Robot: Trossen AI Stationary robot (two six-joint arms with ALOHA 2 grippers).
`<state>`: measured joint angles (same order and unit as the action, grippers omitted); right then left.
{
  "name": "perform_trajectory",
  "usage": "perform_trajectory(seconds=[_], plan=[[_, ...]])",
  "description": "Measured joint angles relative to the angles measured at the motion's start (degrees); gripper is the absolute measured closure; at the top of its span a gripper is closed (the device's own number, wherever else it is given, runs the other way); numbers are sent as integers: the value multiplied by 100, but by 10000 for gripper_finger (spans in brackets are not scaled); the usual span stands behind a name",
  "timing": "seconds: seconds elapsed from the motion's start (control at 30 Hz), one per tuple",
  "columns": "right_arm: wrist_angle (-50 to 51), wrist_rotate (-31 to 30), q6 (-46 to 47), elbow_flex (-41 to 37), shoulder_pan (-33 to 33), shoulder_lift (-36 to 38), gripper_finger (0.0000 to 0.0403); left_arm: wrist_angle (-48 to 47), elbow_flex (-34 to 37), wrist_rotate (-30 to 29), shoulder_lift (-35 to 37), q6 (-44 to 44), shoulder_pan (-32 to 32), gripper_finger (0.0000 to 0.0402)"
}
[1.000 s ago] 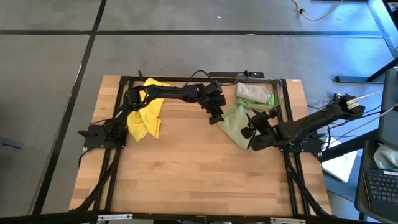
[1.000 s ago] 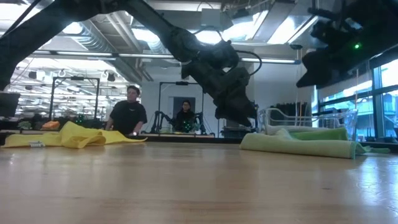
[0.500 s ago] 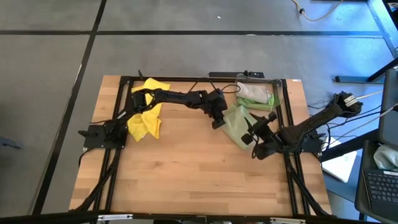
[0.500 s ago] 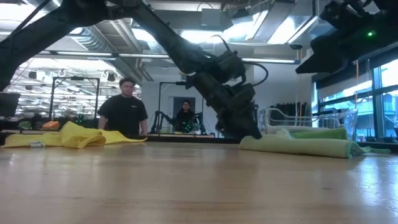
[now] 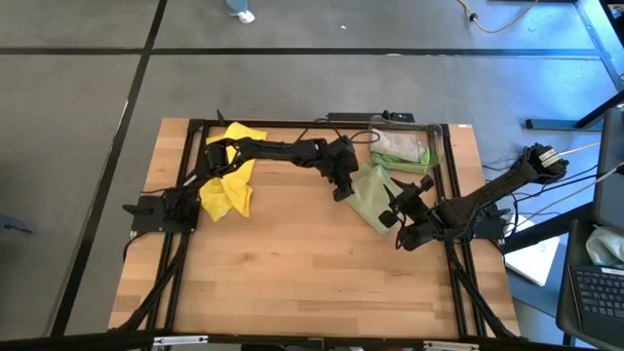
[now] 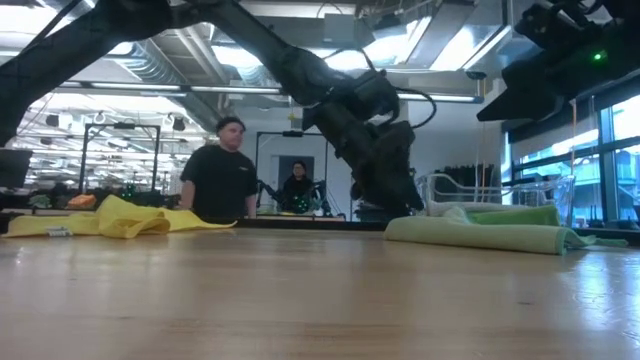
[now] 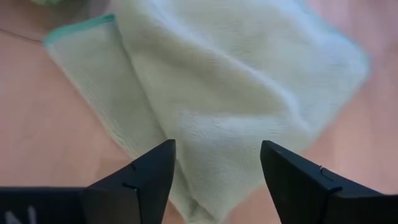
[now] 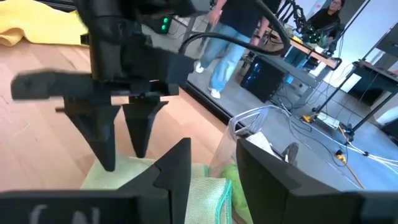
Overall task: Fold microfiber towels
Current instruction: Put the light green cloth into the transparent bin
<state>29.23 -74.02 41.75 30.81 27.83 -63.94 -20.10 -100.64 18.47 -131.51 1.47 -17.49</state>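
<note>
since the earlier frame the left gripper (image 5: 340,187) has been lowered, jaws spread, over the pale olive-green towel (image 5: 370,196) near the desk's right edge, the right gripper (image 5: 394,212) half-parted beside it, while the clear bin (image 5: 402,148) at the far-right corner holds folded towels (image 5: 398,143).

Since a second ago: left gripper (image 5: 340,187) shifted from above the pale olive-green towel's (image 5: 370,198) nine-o'clock edge to slightly lower over it; right gripper (image 5: 392,213) drawn back toward four o'clock; person (image 6: 222,180) walked rightward.
</note>
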Motion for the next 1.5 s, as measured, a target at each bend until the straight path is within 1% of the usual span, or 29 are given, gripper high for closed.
perform_trajectory(seconds=[0.07, 0.27, 0.33, 0.47, 0.63, 0.73, 0.87, 1.0, 1.1, 1.2, 1.27, 1.33, 1.5], plan=[[-2, 11, 5, 0, 0, 0, 272, 83, 0, -210, -74, -40, 50, 172], [-2, 31, 3, 0, 0, 0, 272, 95, 7, -244, -246, -49, 104, 173], [-2, 28, -6, 0, 0, 0, 272, 166, 7, -214, -244, -54, 82, 176], [99, 27, 6, 0, 0, 0, 272, 210, 7, 47, -238, -48, 9, 180], [346, 59, 249, 0, 0, 0, 272, 149, 7, 84, -231, -148, 29, 197], [487, 62, 442, 0, -2, -2, 272, 149, 7, 97, -226, -201, 22, 216], [686, 107, 656, 0, -2, -2, 272, 25, 7, 95, -226, -251, 19, 253], [746, 149, 888, -111, -2, -2, 272, -162, 7, 95, -184, -327, 21, 302], [737, 178, 1214, -388, -2, -2, 272, -251, -2, 95, -104, -359, 15, 343], [737, 339, 1696, -743, -87, -2, 272, -344, -2, 127, -46, -427, 14, 386], [744, 468, 2013, -977, -178, -2, 272, -519, 2, 174, 40, -461, 14, 396], [680, 545, 2266, -1165, -259, -4, 272, -533, -4, 131, 113, -464, 39, 395], [429, 576, 2375, -1335, -370, -4, 272, -1021, 0, -314, 139, -518, 85, 399]])
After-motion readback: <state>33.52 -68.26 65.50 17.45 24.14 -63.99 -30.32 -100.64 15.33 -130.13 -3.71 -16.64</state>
